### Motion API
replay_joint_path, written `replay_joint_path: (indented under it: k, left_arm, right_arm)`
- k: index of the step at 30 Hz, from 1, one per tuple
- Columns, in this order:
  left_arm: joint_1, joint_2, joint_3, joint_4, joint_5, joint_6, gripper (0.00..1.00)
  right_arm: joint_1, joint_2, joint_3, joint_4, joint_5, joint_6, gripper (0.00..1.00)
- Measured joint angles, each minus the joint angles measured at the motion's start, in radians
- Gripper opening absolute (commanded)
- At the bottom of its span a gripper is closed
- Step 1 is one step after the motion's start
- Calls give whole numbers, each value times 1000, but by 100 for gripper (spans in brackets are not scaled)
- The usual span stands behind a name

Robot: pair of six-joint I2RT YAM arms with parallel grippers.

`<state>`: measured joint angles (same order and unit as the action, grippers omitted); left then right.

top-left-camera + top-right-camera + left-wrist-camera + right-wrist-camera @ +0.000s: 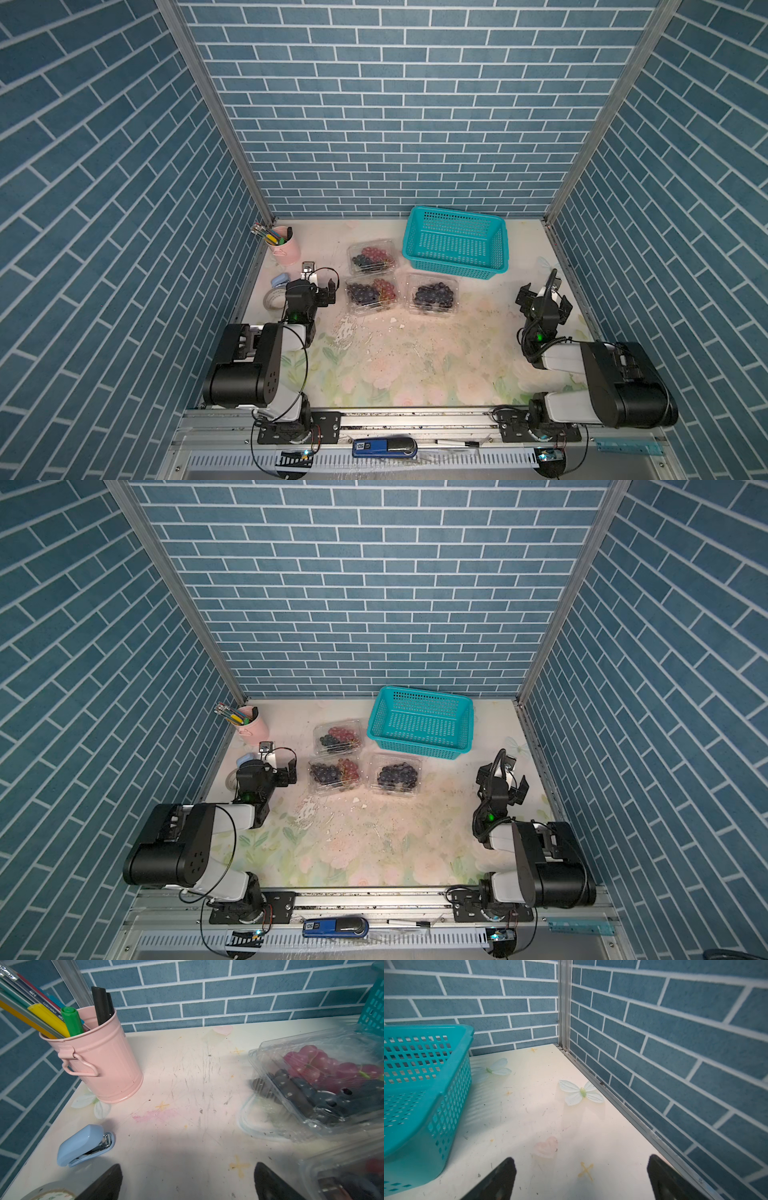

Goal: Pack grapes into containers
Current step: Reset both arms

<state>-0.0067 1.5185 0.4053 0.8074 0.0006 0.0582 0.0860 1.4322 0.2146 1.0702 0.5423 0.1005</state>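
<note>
The left gripper and right gripper hover spread and empty over the table, while all the grapes lie inside three containers beside the basket, so packing looks finished.

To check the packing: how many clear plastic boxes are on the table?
3. The first box sits left of the teal basket; the second box is in front of it; the third box lies right of the second, in front of the basket. None appears hidden.
</note>
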Motion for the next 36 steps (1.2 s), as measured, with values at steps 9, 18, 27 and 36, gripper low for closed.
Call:
replay_joint_path:
  k: [9,18,27,36]
  left_arm:
    - [0,0,0,16,5,3,100]
    - [0,0,0,21,5,3,100]
    - [0,0,-1,21,7,3,100]
    - [0,0,-2,21,9,4,100]
  right_arm:
    - [0,18,-8,47,-22,-4,99]
    - [0,18,-6,48,-41,-5,99]
    - [-74,109,144,-102,-240,-21,99]
    - [-89,108,151,-154,-285,-19,99]
